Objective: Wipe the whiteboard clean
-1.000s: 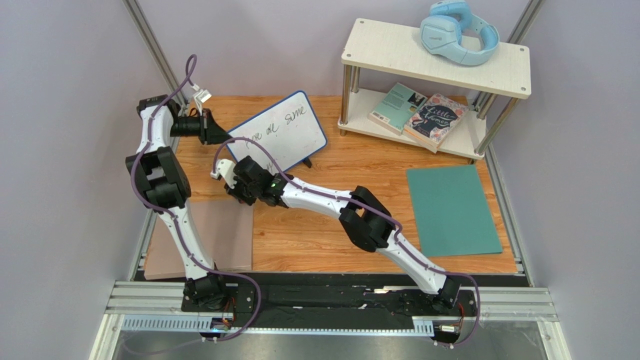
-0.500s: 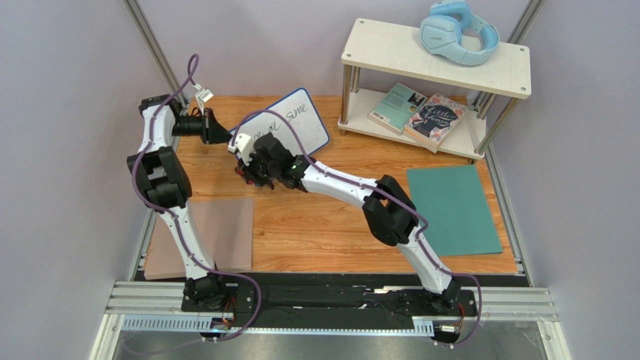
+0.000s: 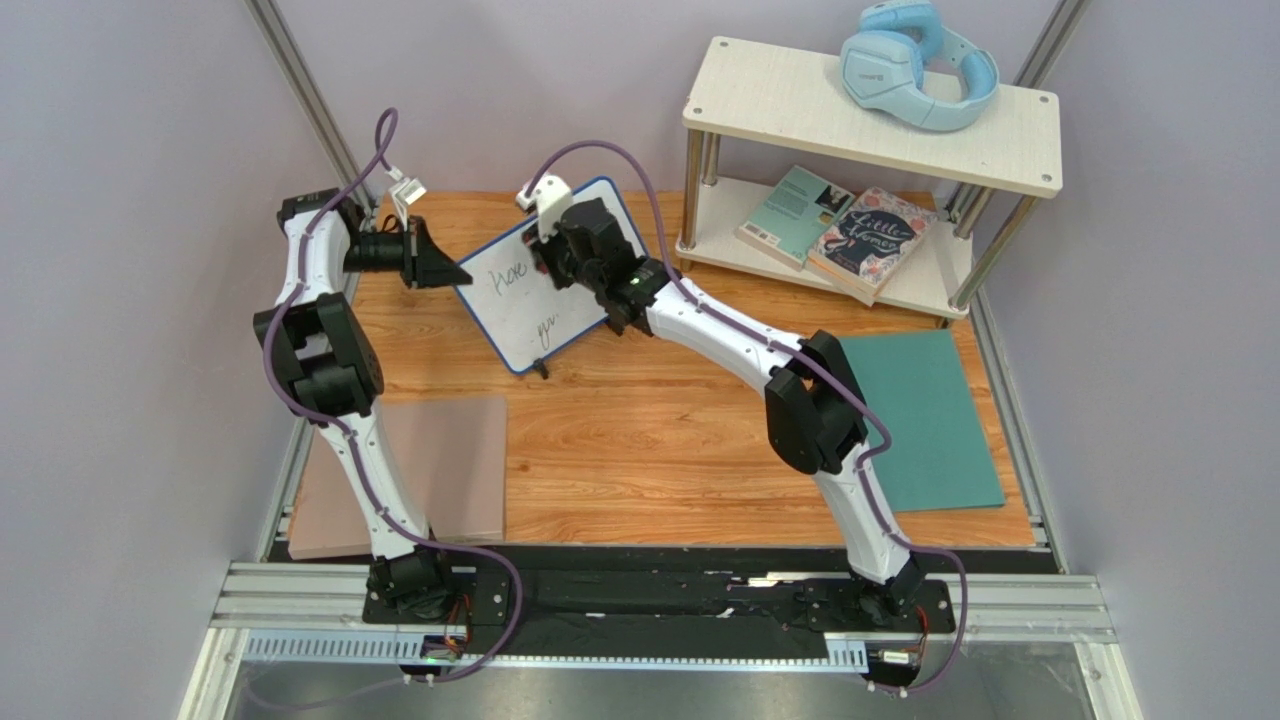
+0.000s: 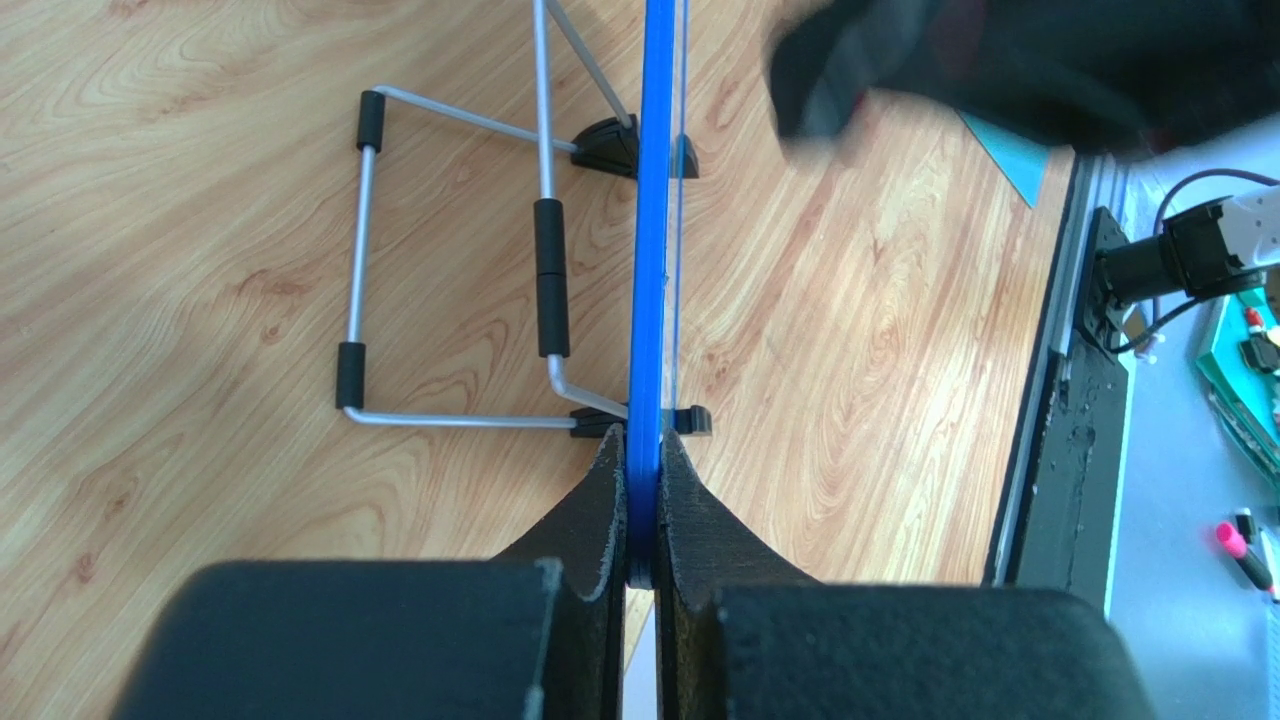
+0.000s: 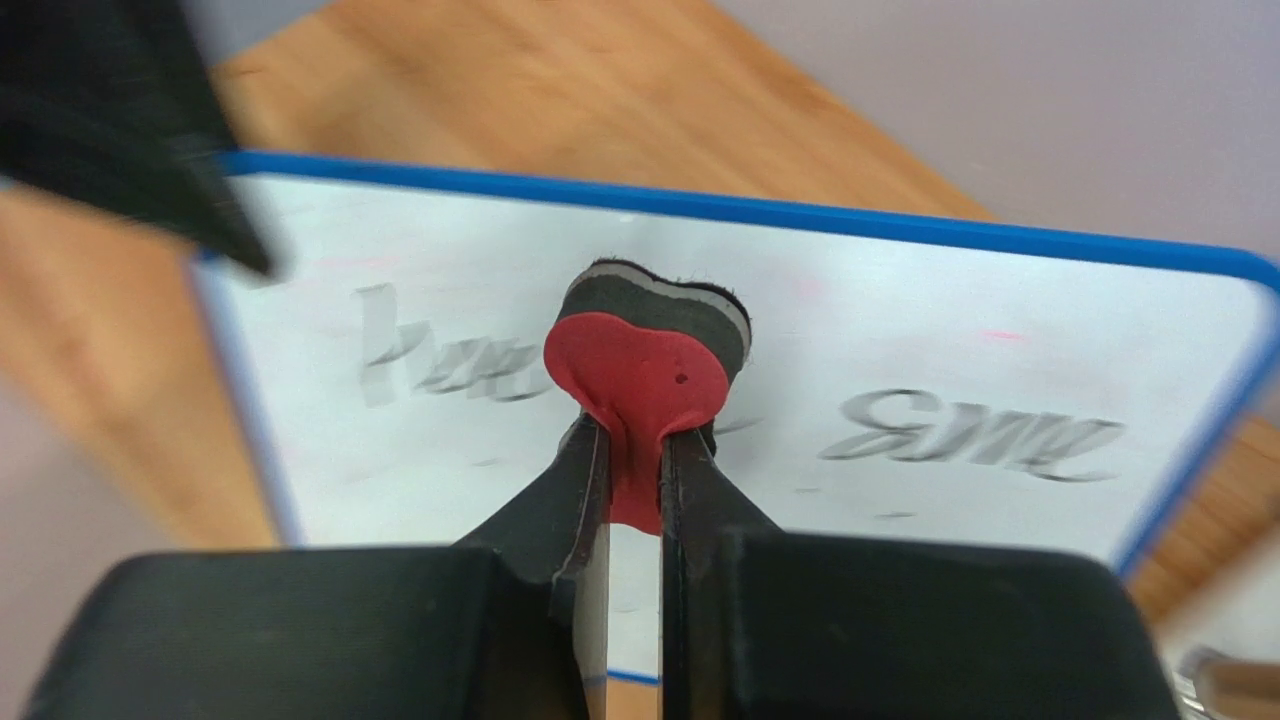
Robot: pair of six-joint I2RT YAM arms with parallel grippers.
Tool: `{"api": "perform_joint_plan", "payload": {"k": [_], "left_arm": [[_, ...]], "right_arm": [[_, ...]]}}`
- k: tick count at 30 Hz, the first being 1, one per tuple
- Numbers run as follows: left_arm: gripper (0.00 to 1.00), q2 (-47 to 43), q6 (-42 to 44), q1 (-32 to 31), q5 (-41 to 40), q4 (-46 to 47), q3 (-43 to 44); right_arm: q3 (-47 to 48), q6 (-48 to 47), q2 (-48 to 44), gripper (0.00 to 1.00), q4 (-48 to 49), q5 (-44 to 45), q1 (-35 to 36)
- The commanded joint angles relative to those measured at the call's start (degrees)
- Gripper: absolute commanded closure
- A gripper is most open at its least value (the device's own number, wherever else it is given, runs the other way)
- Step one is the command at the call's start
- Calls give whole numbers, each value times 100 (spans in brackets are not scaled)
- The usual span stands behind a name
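The left end effector [image 4: 643, 503] pinched the whiteboard [image 3: 511, 308] edge; the right end effector [image 5: 634, 480] pinched a red eraser [image 5: 643, 360] at its face

Widest bare wood on the table [image 3: 646, 450] was the strip in front of the whiteboard [image 3: 511, 308], between the pinkish-brown mat [image 3: 451, 473] and the teal mat [image 3: 902, 420], both lying flat and low.

The right arm [image 3: 721, 333] slanted across that strip from its base to the board face. The eraser [image 5: 646, 353] was pinched in the right gripper [image 5: 634, 465].

Board's left edge was taken: left gripper [image 4: 643, 510] clamped on the frame, left arm [image 3: 323, 360] standing over the table's left side.

Behind the board, the wire stand [image 4: 550, 278] spread its legs over the wood.

To the right, the shelf post [image 3: 694, 188] stood near, with the right arm crossing part of that gap. Books [image 3: 842, 225] filled the lower tier.
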Motion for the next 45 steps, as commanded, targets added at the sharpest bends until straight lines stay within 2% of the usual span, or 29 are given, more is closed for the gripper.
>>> {"api": "perform_joint_plan", "payload": {"k": [1,9,14,22,35,45], "left_arm": [[100,-147,514,-42,-247,-1623,4],[100,-156,532,-42,-335,-1544,-181],[100,-164,541,-34,-414,-1544,-172],[100,-147,558,-34,-370,-1605,-84],[100,-138,725,-69,-493,-1754,-23],[100,-112,672,-86,-405,-1746,-5]], "right_arm": [[615,-21,378,100,162,1279,-468],[766,145,572,100,180,1139,-1021],[879,-92,782,100,206,920,-1057],[1178,-285,1257,100,250,656,-952],[2065,-356,1696,100,-645,-820,-723],[1979,-426,1820,100,-901,-1058,-328]]}}
